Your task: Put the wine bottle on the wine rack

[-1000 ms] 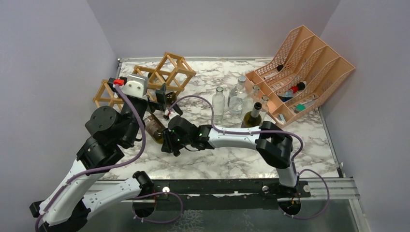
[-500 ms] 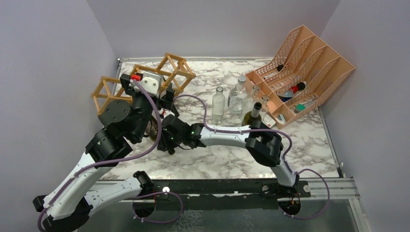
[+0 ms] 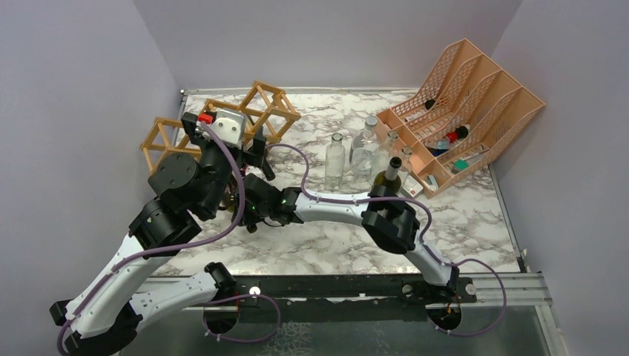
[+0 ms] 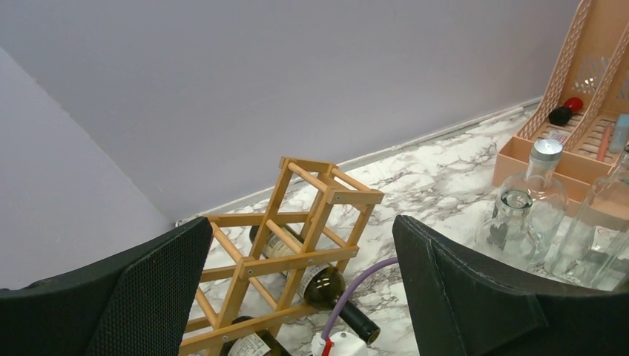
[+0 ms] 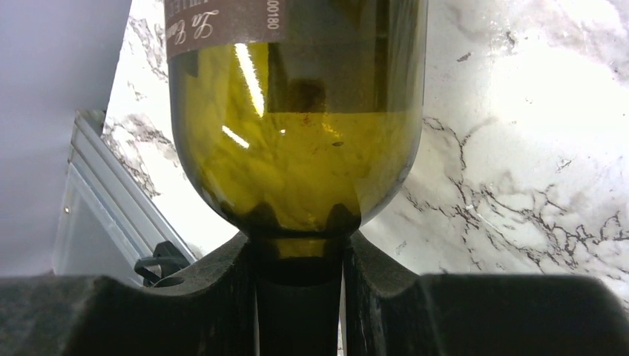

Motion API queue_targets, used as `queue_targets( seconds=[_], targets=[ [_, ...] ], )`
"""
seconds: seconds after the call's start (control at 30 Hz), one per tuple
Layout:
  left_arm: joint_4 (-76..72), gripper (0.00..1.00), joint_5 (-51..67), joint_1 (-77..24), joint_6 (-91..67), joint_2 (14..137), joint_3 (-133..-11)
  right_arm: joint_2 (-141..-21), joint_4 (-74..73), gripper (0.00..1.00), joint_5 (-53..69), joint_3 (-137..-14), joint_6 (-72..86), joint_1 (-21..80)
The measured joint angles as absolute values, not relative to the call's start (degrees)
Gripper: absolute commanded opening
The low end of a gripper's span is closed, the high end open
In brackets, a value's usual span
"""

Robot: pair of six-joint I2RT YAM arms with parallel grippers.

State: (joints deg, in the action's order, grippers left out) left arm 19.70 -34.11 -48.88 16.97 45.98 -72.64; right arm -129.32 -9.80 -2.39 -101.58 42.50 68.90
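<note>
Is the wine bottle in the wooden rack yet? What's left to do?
Not yet. Done: the right claw is shut on the neck of the wine bottle. In hand: that bottle has its base already between the rack's sticks. Left: slide it the rest of the way into a free cell of the wine rack, which holds other bottles. The left claw is open, empty.

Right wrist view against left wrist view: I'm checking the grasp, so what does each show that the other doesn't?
Only the right wrist: the right gripper shut on the neck of the green wine bottle. Only the left wrist: the open left gripper, the wine rack, clear bottles and the orange organiser. Both: the marble table and the lavender wall.
</note>
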Motion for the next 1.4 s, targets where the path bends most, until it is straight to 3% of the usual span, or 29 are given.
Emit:
queue_targets(
  seconds=[0.5,0.83,1.4],
  targets=[
    [19.8,0.99,-34.1,-48.9,16.5,47.0,-72.6,-128.6,-8.6,0.02,-7.7,-98.8,48.7,68.2],
    [19.9,0.99,-34.2,-48.9,16.4,47.5,-72.7,-128.6,-9.9,0.15,-5.3,-100.4,43.3,65.6],
    [19.9,0.99,-34.1,-48.9,15.6,47.7,-72.8,-133.4,-15.3,0.22,3.2,-109.8,34.0,61.7]
  ],
)
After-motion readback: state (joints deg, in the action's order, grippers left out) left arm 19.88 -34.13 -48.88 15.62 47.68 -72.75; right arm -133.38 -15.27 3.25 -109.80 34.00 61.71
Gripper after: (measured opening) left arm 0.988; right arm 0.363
